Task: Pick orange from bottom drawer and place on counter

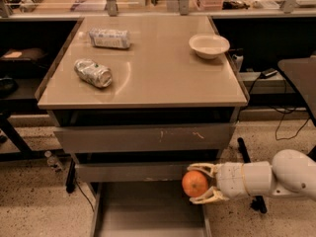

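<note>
The orange (194,183) is a small round bright fruit held between the fingers of my gripper (197,183), above the right side of the open bottom drawer (148,211). The white arm (266,177) reaches in from the right. The gripper is shut on the orange, one finger (201,167) above it and one below. The drawer's flat grey floor shows bare. The beige counter (158,68) tops the grey cabinet, well above the gripper.
On the counter lie a crushed silver can (93,73), a silver packet (109,38) and a white bowl (209,46). Two shut grey drawers (143,138) sit above the open one. Shelving stands to the left, cables and a table to the right.
</note>
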`<action>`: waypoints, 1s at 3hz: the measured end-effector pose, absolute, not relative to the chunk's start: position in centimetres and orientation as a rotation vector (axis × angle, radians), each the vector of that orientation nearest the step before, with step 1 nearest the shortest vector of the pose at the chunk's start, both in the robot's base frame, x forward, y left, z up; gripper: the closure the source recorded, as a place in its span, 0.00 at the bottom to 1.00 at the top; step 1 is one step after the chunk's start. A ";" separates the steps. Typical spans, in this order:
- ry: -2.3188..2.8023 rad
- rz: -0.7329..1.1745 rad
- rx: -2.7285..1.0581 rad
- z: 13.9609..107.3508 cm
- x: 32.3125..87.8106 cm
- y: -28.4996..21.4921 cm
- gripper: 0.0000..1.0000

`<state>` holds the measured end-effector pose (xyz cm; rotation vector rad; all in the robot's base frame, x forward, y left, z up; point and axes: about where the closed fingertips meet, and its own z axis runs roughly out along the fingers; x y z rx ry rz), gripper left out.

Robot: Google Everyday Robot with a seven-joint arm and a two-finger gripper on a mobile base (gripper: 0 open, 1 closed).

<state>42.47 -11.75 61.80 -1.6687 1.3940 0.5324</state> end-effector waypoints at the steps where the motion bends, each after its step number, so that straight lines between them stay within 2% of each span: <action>1: 1.311 0.478 -1.721 69.1 41.5 -9.9 1.00; 2: 1.267 0.451 -1.753 76.0 42.8 -8.0 1.00; 3: 1.262 0.439 -1.752 82.5 46.6 -6.3 1.00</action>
